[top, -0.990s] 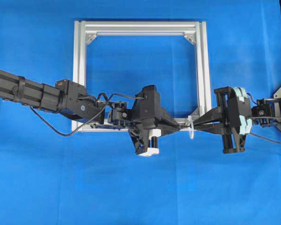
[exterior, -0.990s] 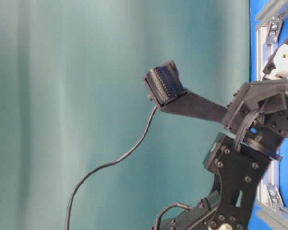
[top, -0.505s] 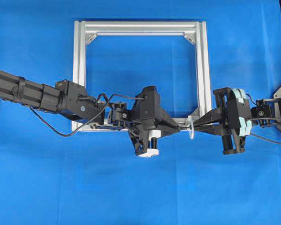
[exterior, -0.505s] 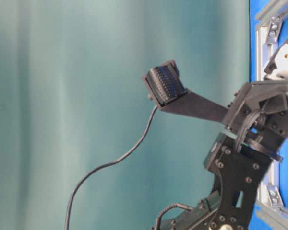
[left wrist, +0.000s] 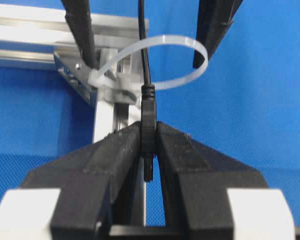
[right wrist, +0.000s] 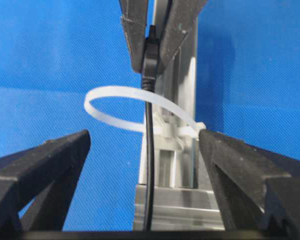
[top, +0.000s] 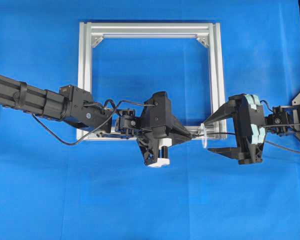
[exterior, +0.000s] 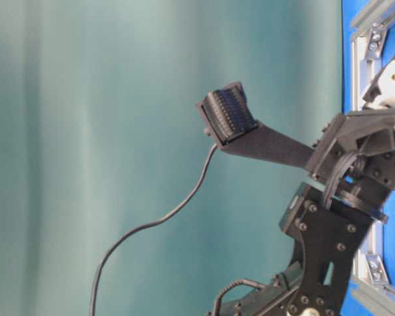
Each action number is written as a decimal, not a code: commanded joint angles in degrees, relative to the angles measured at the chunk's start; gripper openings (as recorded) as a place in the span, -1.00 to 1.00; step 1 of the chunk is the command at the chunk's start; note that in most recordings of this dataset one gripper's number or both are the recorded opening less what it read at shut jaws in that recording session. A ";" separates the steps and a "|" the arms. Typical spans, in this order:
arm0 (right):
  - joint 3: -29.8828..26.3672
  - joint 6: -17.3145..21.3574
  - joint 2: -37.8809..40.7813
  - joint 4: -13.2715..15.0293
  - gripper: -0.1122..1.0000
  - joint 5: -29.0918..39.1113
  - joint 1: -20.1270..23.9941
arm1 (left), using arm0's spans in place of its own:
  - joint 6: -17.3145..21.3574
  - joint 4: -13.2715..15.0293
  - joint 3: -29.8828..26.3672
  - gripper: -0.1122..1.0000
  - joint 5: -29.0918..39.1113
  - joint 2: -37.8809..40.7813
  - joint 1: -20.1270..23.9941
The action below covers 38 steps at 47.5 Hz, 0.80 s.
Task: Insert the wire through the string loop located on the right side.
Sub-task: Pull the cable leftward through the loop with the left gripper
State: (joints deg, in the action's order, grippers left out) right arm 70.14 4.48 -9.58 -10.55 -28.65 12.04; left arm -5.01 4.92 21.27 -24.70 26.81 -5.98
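The string loop is a whitish translucent band hanging at the lower right corner of the silver frame. The wire runs through the string loop. My left gripper is shut on the wire's dark plug, just left of the loop. On the loop's right side, my right gripper is open. Its fingers stand wide on either side of the wire without touching it. In the overhead view the right gripper faces the left gripper across the loop.
The square aluminium frame lies flat on the blue cloth, with triangular corner brackets. The left arm crosses the frame's lower bar. A black ribbed wrist camera with a thin cable hanging below shows in the table-level view.
My right gripper, shut on the wire beside the loop, has spread its fingers wide and let go. The left gripper still holds the plug in the same place.
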 commanded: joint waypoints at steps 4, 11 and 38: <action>-0.88 0.00 -0.70 -0.09 0.90 -0.18 0.00 | 0.18 -0.09 -0.97 -0.66 -0.35 -1.41 0.09; -0.88 0.00 -0.70 -0.18 0.90 -0.18 0.00 | 0.35 -0.44 0.62 -0.66 -0.35 -2.81 0.09; -0.88 -0.09 -0.70 -0.09 0.90 -0.09 0.09 | 0.97 -0.53 24.52 -0.66 -0.79 -21.36 -0.62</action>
State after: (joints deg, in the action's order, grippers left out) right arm 70.05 4.48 -9.58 -10.63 -28.56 12.04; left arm -4.04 4.48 42.89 -24.87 9.76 -6.42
